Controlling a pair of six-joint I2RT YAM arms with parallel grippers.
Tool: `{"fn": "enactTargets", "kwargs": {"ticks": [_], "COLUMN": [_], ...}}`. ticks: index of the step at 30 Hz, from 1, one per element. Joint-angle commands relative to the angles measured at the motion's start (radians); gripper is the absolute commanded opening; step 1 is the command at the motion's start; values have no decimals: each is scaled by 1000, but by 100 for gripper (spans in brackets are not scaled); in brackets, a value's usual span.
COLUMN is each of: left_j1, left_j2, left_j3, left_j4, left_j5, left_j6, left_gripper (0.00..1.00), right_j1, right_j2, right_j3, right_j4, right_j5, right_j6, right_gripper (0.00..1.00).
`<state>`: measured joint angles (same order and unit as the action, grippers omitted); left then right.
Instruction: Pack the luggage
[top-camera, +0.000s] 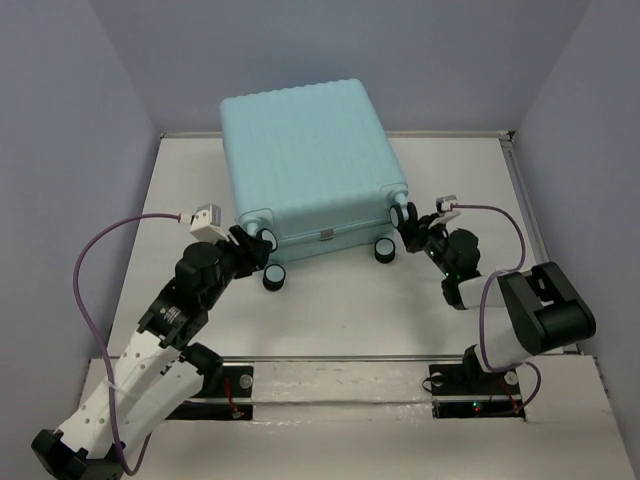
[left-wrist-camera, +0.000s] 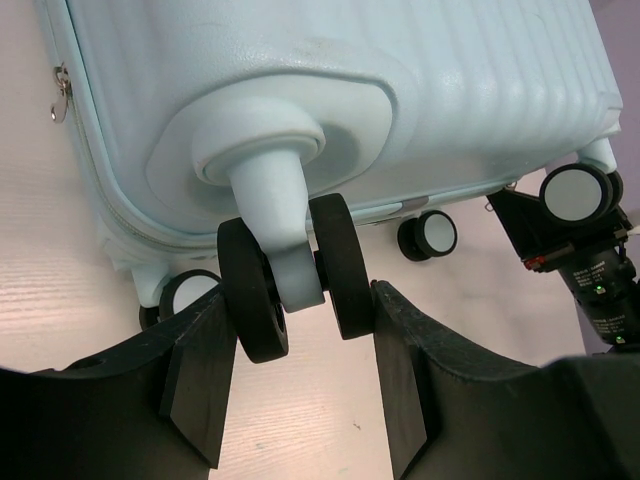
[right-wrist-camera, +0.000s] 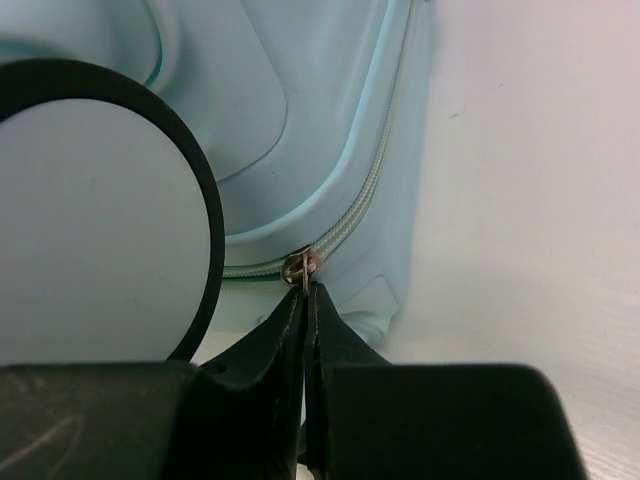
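The luggage (top-camera: 300, 160) is a pale mint-blue ribbed hard-shell suitcase lying flat and closed at the back middle of the table, wheels toward me. My left gripper (top-camera: 258, 243) is at its near-left corner. In the left wrist view the jaws (left-wrist-camera: 300, 305) pinch the black double spinner wheel (left-wrist-camera: 255, 300) between their tips, under the shell (left-wrist-camera: 400, 80). My right gripper (top-camera: 408, 226) is at the near-right corner. In the right wrist view it (right-wrist-camera: 308, 292) is shut on the metal zipper pull (right-wrist-camera: 300, 267) on the zip line of the shell (right-wrist-camera: 330, 110), beside a large white wheel (right-wrist-camera: 90, 210).
Two more wheels (top-camera: 272, 277) (top-camera: 385, 250) rest on the white table (top-camera: 330, 310) in front of the case. Purple cables (top-camera: 100, 240) loop from both wrists. Grey walls close in the left, back and right. A metal rail (top-camera: 340, 358) runs along the near edge.
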<state>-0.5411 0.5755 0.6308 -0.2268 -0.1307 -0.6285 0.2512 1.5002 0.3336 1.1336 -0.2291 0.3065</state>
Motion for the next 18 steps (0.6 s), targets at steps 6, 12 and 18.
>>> {"fn": "enactTargets", "kwargs": {"ticks": [6, 12, 18], "left_j1": [-8, -8, -10], "left_j2": [30, 118, 161], "left_j3": [47, 110, 112], "left_j4": [434, 511, 561], "left_j5": [219, 276, 348], "left_j6": [-34, -48, -80], "left_gripper": [6, 6, 6], "right_j1": [425, 732, 801], "right_j2": [3, 162, 204], "right_j3": [-48, 4, 138], "right_j4": [250, 322, 247], "right_j5": [218, 416, 338], "right_j6": [-30, -56, -46], "right_gripper": [7, 7, 7]}}
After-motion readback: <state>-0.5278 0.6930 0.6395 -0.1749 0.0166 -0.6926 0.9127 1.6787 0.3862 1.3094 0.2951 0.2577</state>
